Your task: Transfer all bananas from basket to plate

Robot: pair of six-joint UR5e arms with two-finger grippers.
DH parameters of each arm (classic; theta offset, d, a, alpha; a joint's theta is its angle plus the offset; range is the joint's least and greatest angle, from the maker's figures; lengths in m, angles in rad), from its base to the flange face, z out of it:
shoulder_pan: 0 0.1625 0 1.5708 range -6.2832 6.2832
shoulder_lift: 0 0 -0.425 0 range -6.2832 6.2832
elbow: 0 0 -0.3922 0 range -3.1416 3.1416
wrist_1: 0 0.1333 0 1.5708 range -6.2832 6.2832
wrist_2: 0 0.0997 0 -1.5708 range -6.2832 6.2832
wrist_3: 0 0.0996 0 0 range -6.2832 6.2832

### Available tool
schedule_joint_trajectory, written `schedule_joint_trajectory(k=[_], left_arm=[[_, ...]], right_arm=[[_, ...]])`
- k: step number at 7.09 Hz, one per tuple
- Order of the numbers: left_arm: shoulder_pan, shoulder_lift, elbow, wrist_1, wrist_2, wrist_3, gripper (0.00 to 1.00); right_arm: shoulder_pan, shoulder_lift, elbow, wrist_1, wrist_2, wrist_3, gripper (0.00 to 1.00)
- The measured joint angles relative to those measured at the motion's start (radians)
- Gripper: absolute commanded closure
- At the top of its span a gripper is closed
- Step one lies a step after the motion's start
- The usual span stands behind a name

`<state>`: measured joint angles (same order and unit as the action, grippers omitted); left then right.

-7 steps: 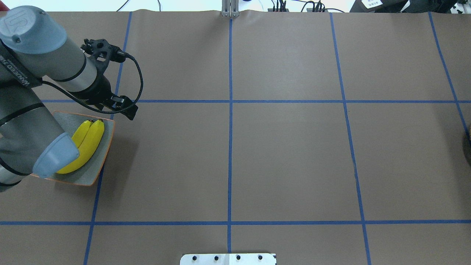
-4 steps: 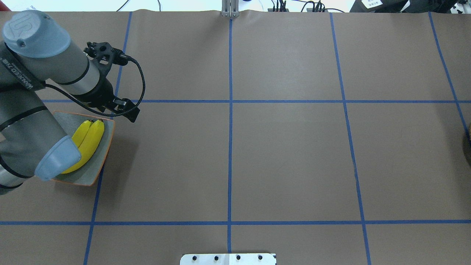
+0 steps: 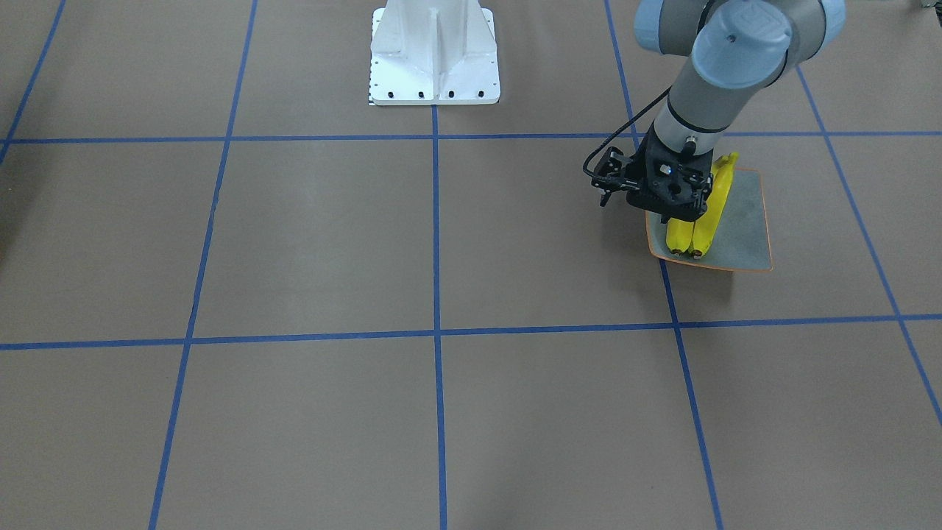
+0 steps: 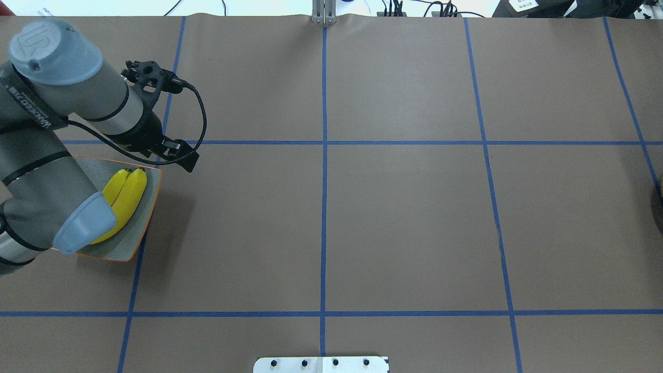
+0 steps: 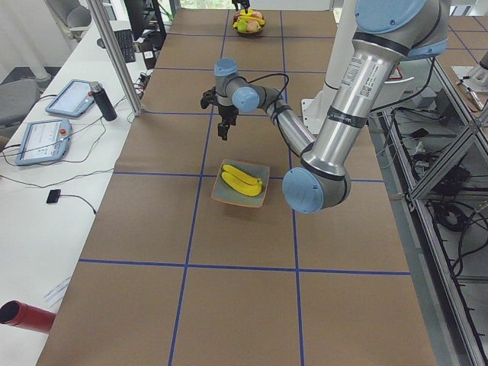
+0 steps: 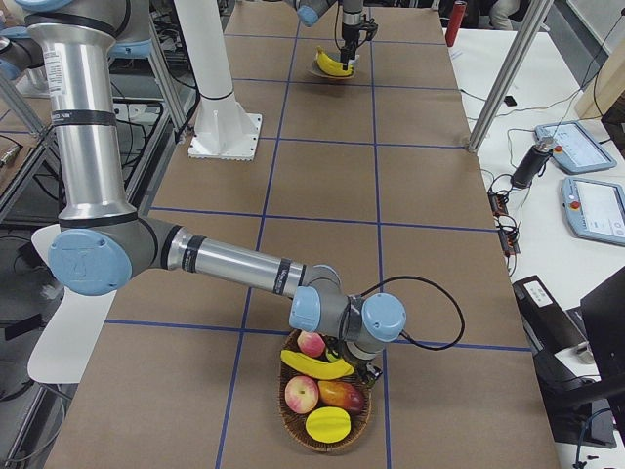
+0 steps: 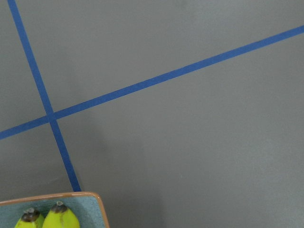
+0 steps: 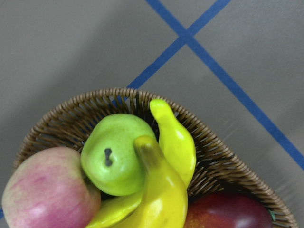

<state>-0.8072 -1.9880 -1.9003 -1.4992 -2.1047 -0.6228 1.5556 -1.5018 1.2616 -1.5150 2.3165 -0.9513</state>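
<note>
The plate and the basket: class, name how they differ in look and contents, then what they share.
The plate is shallow, square, grey-blue with an orange rim; the basket is deep brown wicker. The plate holds only two bananas side by side; the basket's bananas are crowded among apples. Both hold yellow bananas.

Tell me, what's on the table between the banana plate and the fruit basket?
Nothing: in the overhead view, only bare brown table with blue tape lines stretches from the plate to the basket.
</note>
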Motion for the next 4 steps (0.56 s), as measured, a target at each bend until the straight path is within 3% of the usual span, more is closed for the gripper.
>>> schedule_joint_trajectory(k=[1,4], left_arm=[[0.000,0.000,0.001,-0.002,0.000,0.000,0.00],[0.001,-0.001,0.002,-0.003,0.000,0.000,0.00]], right_arm=[[0.000,-0.009,-0.003,0.001,0.002,-0.002,0.09],[0.000,-0.019,-0.019,0.000,0.003,0.080,0.12]])
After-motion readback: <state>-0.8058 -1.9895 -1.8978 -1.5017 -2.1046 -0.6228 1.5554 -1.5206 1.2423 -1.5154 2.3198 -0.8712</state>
